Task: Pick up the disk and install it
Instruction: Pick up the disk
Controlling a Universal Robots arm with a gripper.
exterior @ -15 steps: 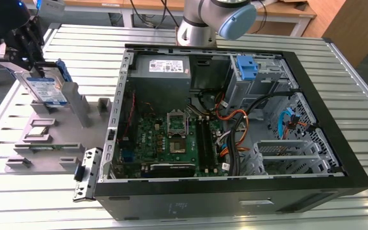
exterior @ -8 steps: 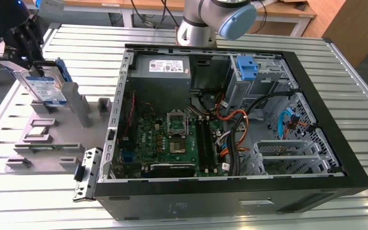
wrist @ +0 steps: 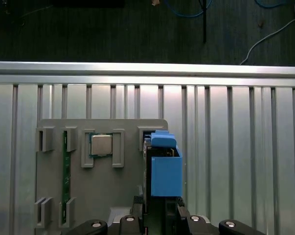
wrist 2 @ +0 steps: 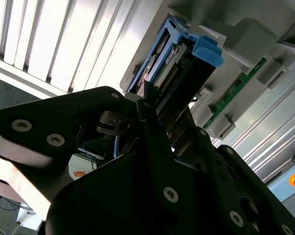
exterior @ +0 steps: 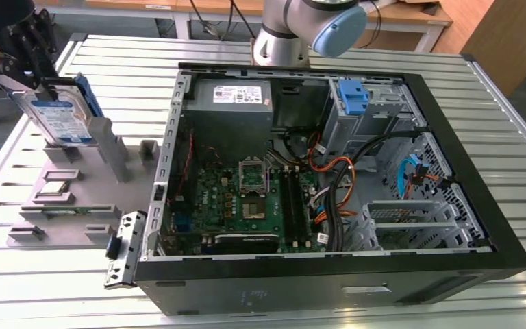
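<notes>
The disk, a silver hard drive with a white-and-blue label in a blue carrier, stands on edge in the grey fixture at the exterior view's left. My gripper comes down on its upper end, one black finger on each flat side, shut on it. In the second wrist view the fingers clamp the disk just behind its blue handle. In the first wrist view the blue carrier rises from between the gripper fingers over the fixture.
An open computer case lies at the exterior view's right, with a grey drive cage topped by a blue bracket and loose cables inside. The fixture also holds a processor chip and a green memory stick. The arm's base stands behind the case.
</notes>
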